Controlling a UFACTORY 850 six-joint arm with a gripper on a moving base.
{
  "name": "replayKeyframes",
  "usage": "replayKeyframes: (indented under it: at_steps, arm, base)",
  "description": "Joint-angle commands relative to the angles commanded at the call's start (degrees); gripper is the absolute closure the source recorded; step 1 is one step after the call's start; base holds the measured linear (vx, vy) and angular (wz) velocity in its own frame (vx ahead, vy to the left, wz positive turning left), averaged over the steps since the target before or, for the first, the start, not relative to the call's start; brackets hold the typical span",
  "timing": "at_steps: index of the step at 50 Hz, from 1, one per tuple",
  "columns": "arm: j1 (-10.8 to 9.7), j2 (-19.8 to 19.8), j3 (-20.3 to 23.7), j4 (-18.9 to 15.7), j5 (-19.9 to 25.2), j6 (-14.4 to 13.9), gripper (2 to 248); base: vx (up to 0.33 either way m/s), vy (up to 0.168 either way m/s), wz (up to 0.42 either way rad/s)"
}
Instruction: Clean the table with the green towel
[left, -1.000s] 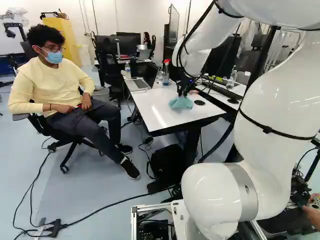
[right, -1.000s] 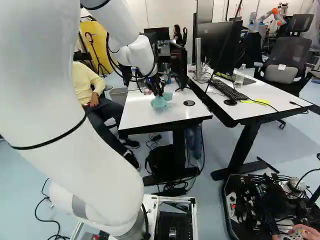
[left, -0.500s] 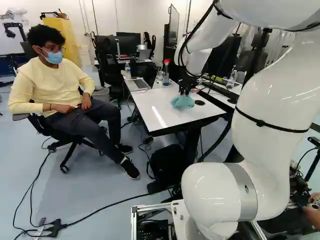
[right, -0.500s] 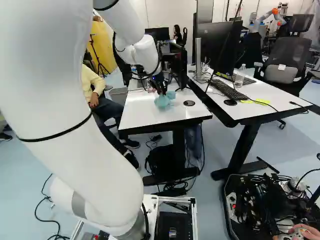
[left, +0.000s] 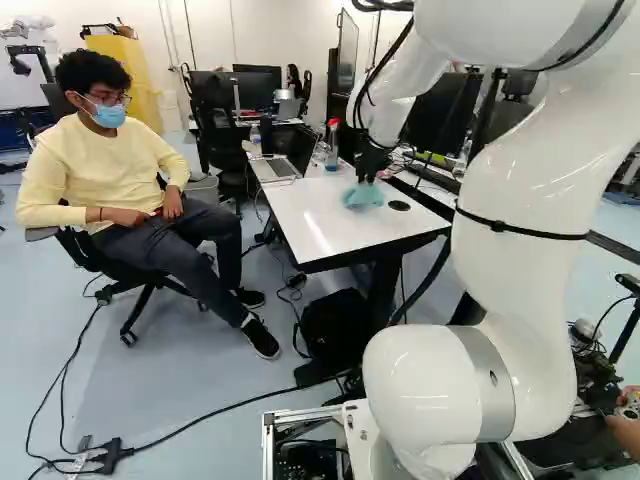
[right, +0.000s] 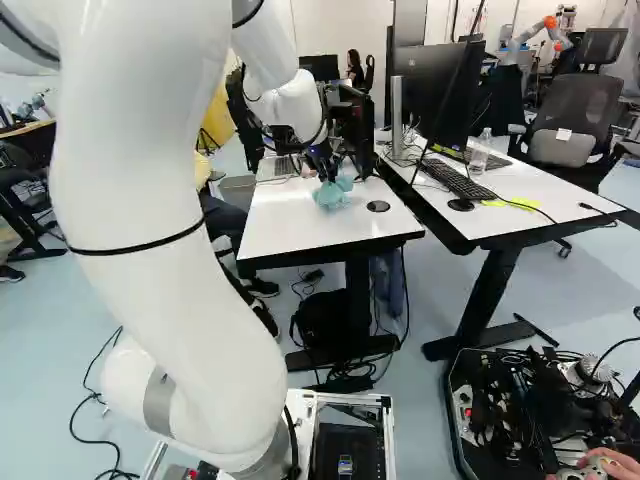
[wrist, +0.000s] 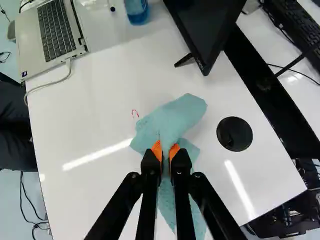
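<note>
In the left base view my gripper (left: 368, 178) points down over the white table (left: 300, 225), with the green towel (left: 363, 196) bunched beneath it. The wrist view has the gripper (wrist: 166, 156) shut on the towel (wrist: 172, 120), whose cloth is pinched between the orange pads. Part of the towel spreads on the tabletop ahead of the fingers, and part trails back under them. A small red mark (wrist: 135, 113) shows on the table just beside the towel's edge.
A laptop (wrist: 52, 32), a bottle of blue liquid (wrist: 136, 10) and a monitor (wrist: 202, 25) stand at the table's far side. A round black grommet (wrist: 234, 134) lies beside the towel. A second desk (right: 520, 205) adjoins. Another robot (right: 535, 38) stands far back.
The arm has shifted against its joint, its upper links swinging left in the left base view. The towel has moved slightly with the gripper across the tabletop. The base has stayed put.
</note>
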Motion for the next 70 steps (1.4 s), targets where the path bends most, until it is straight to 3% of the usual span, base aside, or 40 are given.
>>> replayKeyframes:
  at_steps: [36, 70]
  arm:
    - [-0.3, -13.7, -11.7, 0.0, 5.9, 0.0, 213]
    - [-0.3, -15.9, -12.6, 0.0, 4.9, 0.0, 213]
  base:
    - [0.000, 0.000, 0.000]
    - [0.000, 0.000, 0.000]
